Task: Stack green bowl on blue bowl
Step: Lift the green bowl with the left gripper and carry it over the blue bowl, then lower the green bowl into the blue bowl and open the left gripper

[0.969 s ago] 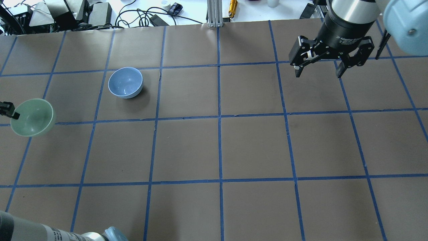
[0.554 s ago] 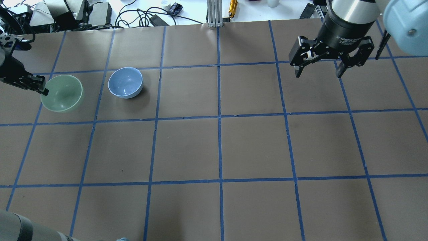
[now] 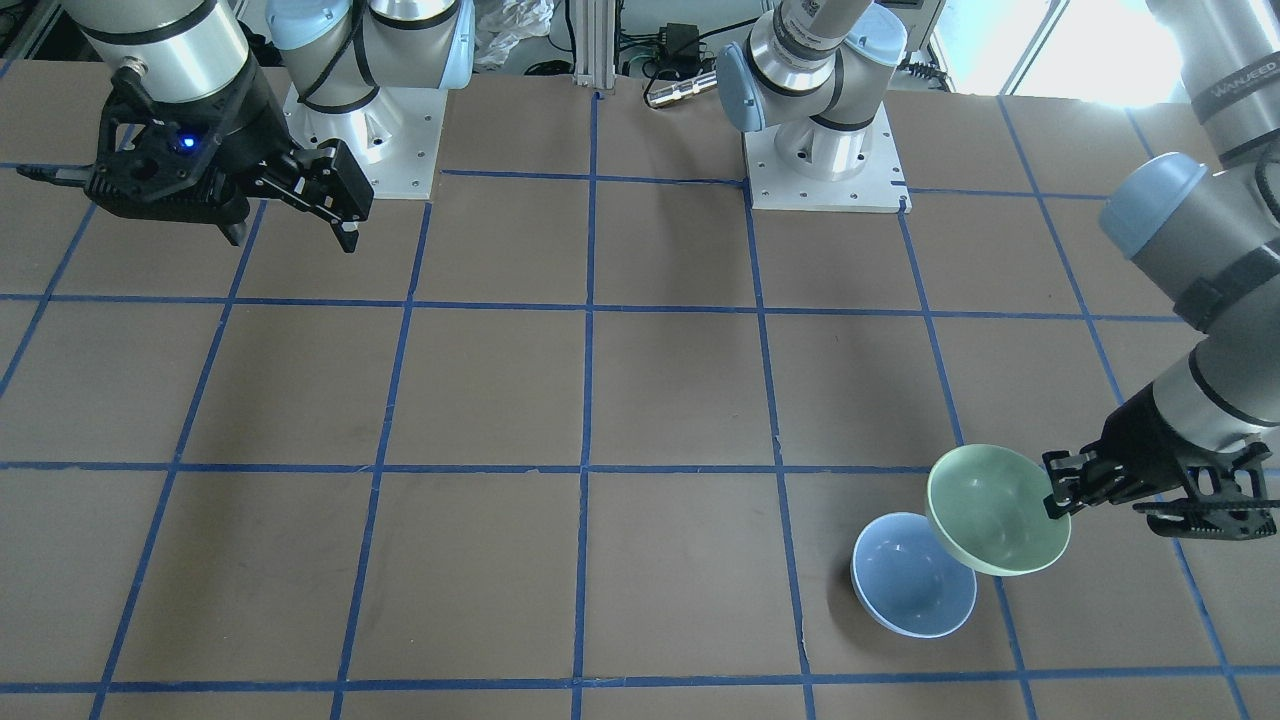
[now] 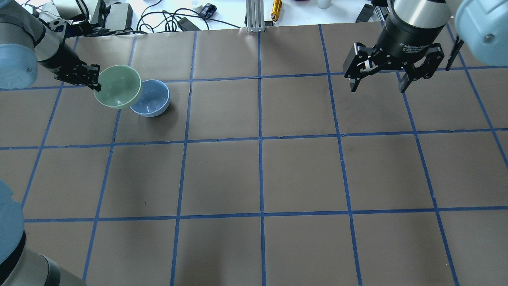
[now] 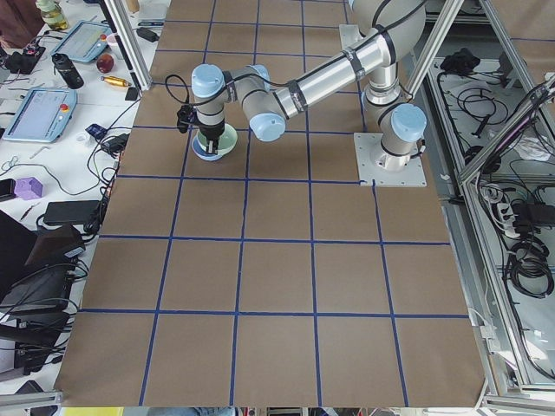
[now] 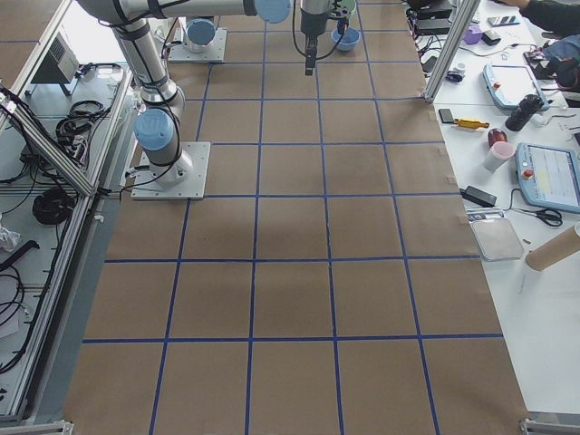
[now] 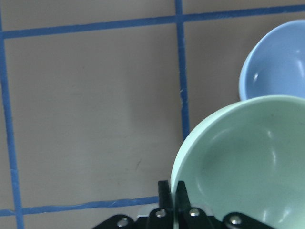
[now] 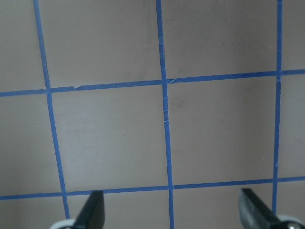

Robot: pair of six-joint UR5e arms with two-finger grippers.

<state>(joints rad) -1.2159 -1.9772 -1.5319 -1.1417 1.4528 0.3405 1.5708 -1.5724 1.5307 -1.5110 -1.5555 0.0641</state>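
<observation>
My left gripper [image 4: 95, 84] is shut on the rim of the pale mint-green bowl [image 4: 118, 86] and holds it in the air, tilted, partly over the left edge of the blue bowl [image 4: 152, 100]. The blue bowl stands upright on the table. In the front-facing view the green bowl [image 3: 995, 510] overlaps the blue bowl [image 3: 908, 588], with the left gripper [image 3: 1055, 500] at its rim. The left wrist view shows the green bowl [image 7: 248, 162] pinched between the fingers and the blue bowl [image 7: 279, 67] beyond it. My right gripper [image 4: 377, 84] is open and empty, high over the far right of the table.
The table [image 4: 258, 171] is brown paper with a grid of blue tape. Cables, boxes and small tools [image 4: 119, 16] lie beyond the far edge. An aluminium post [image 4: 254, 16] stands at the far middle edge.
My left gripper has carried the green bowl from the table's left edge toward the far right, until it overlaps the blue bowl. The right arm has not moved.
</observation>
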